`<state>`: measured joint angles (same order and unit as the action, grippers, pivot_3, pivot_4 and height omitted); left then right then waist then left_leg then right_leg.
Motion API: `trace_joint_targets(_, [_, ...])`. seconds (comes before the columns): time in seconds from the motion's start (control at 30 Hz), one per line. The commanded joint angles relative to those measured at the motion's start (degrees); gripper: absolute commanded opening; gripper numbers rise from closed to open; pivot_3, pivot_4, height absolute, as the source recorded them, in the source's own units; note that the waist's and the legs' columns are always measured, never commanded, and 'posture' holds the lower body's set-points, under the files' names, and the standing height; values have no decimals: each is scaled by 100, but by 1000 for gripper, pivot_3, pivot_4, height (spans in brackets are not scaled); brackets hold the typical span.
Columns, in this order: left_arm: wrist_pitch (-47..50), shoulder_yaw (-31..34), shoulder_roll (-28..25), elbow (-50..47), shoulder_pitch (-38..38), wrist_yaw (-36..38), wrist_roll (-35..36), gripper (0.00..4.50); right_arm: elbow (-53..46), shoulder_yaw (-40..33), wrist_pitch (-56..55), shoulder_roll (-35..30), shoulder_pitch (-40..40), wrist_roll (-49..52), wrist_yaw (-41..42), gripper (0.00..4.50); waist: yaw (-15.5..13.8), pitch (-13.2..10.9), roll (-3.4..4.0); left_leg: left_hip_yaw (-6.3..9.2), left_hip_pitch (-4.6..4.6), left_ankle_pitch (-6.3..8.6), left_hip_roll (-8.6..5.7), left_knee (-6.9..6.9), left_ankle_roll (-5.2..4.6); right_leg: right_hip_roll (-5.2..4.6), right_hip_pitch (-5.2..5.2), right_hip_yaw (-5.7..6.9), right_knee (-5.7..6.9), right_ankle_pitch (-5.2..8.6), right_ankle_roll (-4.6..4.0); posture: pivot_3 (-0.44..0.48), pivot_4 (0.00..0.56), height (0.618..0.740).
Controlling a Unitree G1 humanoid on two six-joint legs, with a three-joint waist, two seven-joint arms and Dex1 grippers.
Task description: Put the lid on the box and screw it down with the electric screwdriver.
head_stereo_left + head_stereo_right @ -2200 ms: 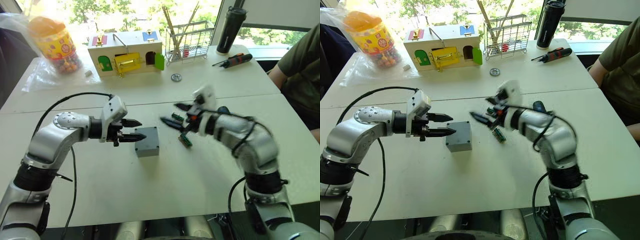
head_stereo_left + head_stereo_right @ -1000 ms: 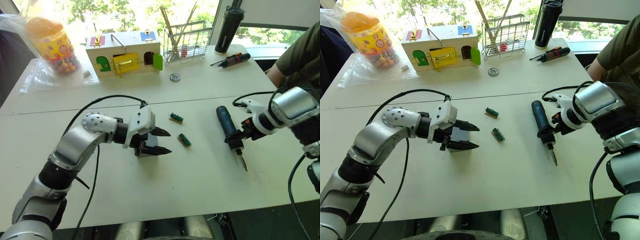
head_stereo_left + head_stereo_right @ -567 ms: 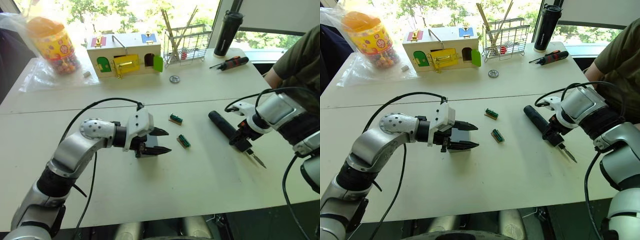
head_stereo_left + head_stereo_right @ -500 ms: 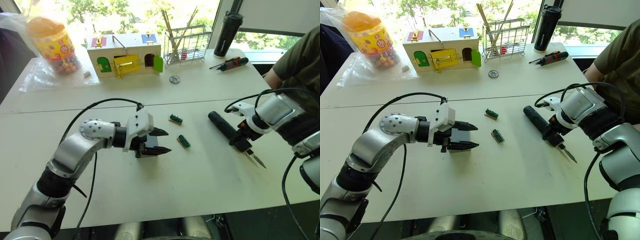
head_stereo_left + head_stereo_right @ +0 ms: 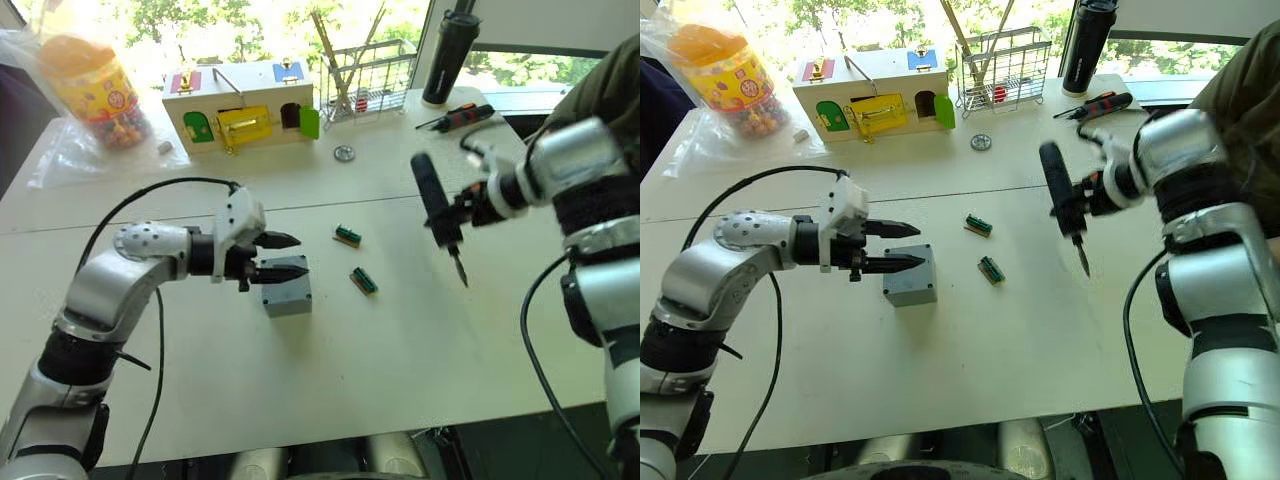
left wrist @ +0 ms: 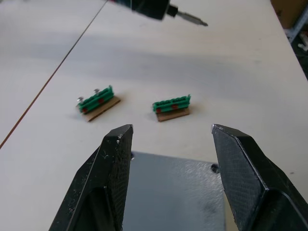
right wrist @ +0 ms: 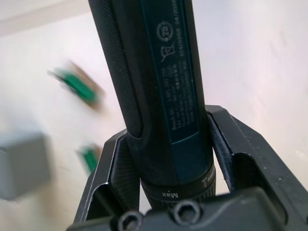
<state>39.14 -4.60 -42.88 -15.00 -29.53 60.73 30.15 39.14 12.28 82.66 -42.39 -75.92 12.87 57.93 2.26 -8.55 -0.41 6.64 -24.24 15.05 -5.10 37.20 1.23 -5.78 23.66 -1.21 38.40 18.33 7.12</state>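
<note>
The grey box stands mid-table, and the flat grey lid lies on top of it, a small screw hole showing at one corner. My left gripper hovers open just above the box's left edge, its fingers spread over the lid and holding nothing. To the right, my right gripper is shut on the electric screwdriver, held in the air above the table, nearly level with the bit pointing towards me. Its dark barrel sits between the right fingers.
Two small green connector pieces lie between the box and the screwdriver. At the back stand a wooden box with coloured doors, a candy jar, a wire rack, a black bottle and a black-and-orange screwdriver. A person's sleeve is at far right.
My right gripper has lifted the electric screwdriver off the table and carried it up and leftward, bit towards me. My left gripper has drawn back to the box's left edge.
</note>
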Motion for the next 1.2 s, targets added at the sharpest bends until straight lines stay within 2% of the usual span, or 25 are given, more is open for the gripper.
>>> trace_joint_targets(0.03, [-36,215,-88,146,-144,99,75,2668,-1436,-1975,-54,391,127,603,-713,1800,13,0,-1,-1,-9,0,-3,0,0,-4,3,7,6,0,0,0,150,740])
trace_joint_targets(0.1, [32,222,-207,193,-115,175,80,2668,-2819,-3233,-628,1118,615,946,-1373,1800,31,-1,1,-2,-18,0,-9,9,-1,-11,2,14,2,0,0,0,150,740])
trace_joint_targets(0.17, [168,242,-345,141,-36,258,157,2668,-4262,-4032,-1290,1972,1144,1192,-2095,1800,43,-3,3,-11,-23,1,-8,3,-2,-12,-1,13,6,-2,2,0,150,740])
trace_joint_targets(0.23, [232,224,-456,74,39,282,146,2668,-5250,-4177,-1404,2607,1610,1412,-2535,1800,25,-3,4,-13,-20,-2,-11,19,0,-13,0,9,18,-2,3,0,150,740])
trace_joint_targets(0.3, [369,206,-520,9,81,280,197,2668,-5698,-4560,-557,3270,1731,2065,-2743,1800,2,-6,9,-1,-19,-3,-13,44,1,-12,4,7,72,-1,2,0,150,740])
trace_joint_targets(0.37, [389,146,-518,30,100,207,103,2668,-6054,-4996,-539,4196,1904,2632,-3254,1800,16,-5,9,2,-18,-3,-14,57,1,-9,0,5,79,-1,2,0,150,740])
trace_joint_targets(0.43, [376,88,-452,50,97,108,0,2668,-6408,-4662,-1148,4565,2314,2562,-3480,1800,29,-3,12,2,-14,-3,-12,59,1,-7,-1,2,81,-1,1,0,150,740])
trace_joint_targets(0.6, [413,-59,-361,-104,206,-14,-82,2668,-6780,-3080,-2363,4641,3441,2102,-3384,1800,38,-3,13,4,-13,1,-26,55,-4,-8,3,-1,95,-1,1,0,150,740])
trace_joint_targets(0.77, [159,-339,-251,-116,376,-134,-395,2668,-6650,-1996,-3464,4383,4274,1701,-3119,1800,140,-3,13,-3,-11,2,-26,51,-8,-7,10,-2,96,-1,1,0,150,740])
trace_joint_targets(1.2, [-370,-598,-159,297,500,-159,-904,2668,-5925,-905,-4861,3931,4566,1147,-3007,1800,157,-3,13,-1,-4,2,-23,50,-7,-2,4,0,93,-1,2,0,150,740])
